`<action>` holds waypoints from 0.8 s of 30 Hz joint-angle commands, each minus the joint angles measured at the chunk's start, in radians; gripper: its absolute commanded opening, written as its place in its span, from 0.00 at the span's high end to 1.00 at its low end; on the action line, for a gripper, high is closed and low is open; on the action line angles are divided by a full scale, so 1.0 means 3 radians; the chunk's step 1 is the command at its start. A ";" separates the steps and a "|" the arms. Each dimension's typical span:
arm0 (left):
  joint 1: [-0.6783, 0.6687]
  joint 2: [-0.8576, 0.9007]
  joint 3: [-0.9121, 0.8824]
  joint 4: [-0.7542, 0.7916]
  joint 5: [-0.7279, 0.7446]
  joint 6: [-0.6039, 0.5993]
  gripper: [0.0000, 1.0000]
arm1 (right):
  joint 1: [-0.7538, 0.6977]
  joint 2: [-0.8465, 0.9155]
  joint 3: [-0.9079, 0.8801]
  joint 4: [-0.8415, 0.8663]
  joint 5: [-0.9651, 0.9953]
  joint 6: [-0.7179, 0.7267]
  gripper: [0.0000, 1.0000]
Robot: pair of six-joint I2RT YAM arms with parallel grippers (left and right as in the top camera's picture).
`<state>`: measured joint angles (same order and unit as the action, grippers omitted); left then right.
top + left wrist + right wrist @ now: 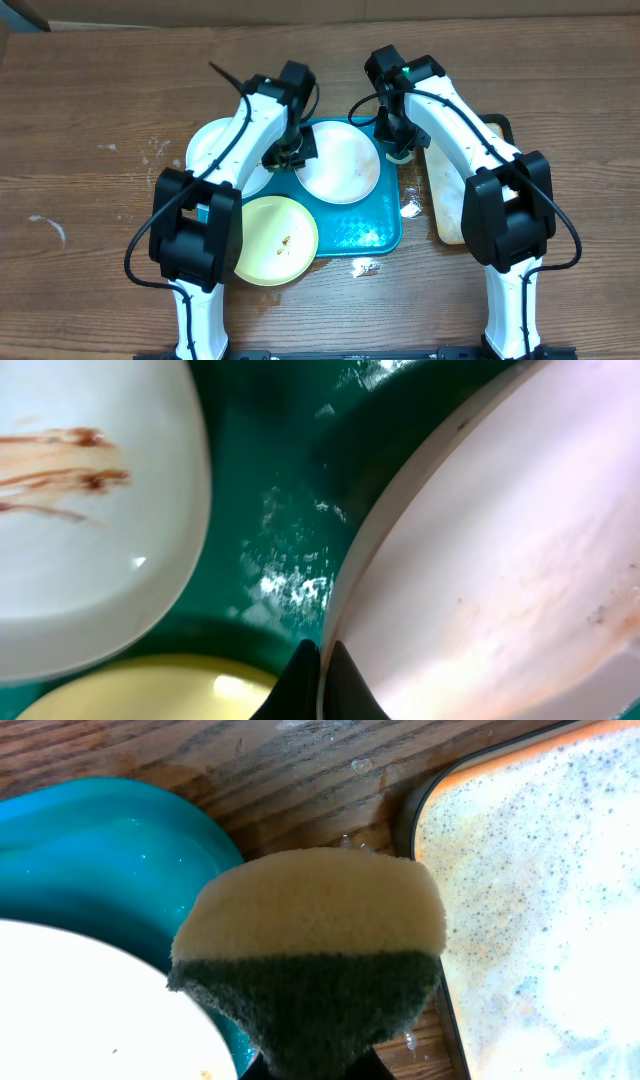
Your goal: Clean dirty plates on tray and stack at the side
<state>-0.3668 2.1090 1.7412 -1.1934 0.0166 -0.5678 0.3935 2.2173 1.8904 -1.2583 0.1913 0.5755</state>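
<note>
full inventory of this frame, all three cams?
white plates: 2, white; centre white plate on the teal tray, the other at the tray's far-left corner, red-brown smears
yellow-green plate: 1, pale yellow-green, small dark specks; laps the tray's near-left edge
teal tray: 1, teal-blue, wet; mid-table
beige tray: 1, beige with dark rim, foamy; right of the teal tray
sponge: 1, yellow with dark green pad; between the two trays
table: 1, brown wood
arms: 2, white and black; left, right
left gripper: 1, dark; closed on the centre white plate's rim
right gripper: 1, dark; holds the sponge
</note>
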 commanded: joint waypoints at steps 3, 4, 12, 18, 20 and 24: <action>-0.0170 0.0024 0.0496 -0.0445 -0.0741 -0.0329 0.96 | -0.0011 0.0034 0.0095 0.0000 0.0060 -0.0013 0.96; -0.0193 0.0024 0.0561 -0.0524 -0.0835 -0.0370 0.96 | -0.0019 0.0034 0.0095 0.0000 0.0060 -0.0013 0.96; -0.0258 0.0024 0.0955 -0.0916 -0.1082 -0.0491 0.96 | -0.0094 0.0034 0.0095 -0.0022 0.0060 -0.0014 0.96; -0.0264 0.0024 0.1019 -0.1099 -0.1344 -0.0605 0.96 | -0.0181 0.0034 0.0097 -0.0057 0.0139 -0.0027 0.96; -0.0267 0.0024 0.1019 -0.1194 -0.1476 -0.0690 0.96 | -0.0226 0.0034 0.0095 -0.0078 0.0148 -0.0065 0.96; -0.0292 0.0024 0.1019 -0.1381 -0.1692 -0.0800 0.96 | -0.0326 0.0034 0.0097 -0.0113 0.0148 -0.0089 0.96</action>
<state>-0.4423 2.1094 2.0224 -1.5864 -0.3965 -0.7479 0.3210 2.2177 1.8908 -1.2881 0.2146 0.5602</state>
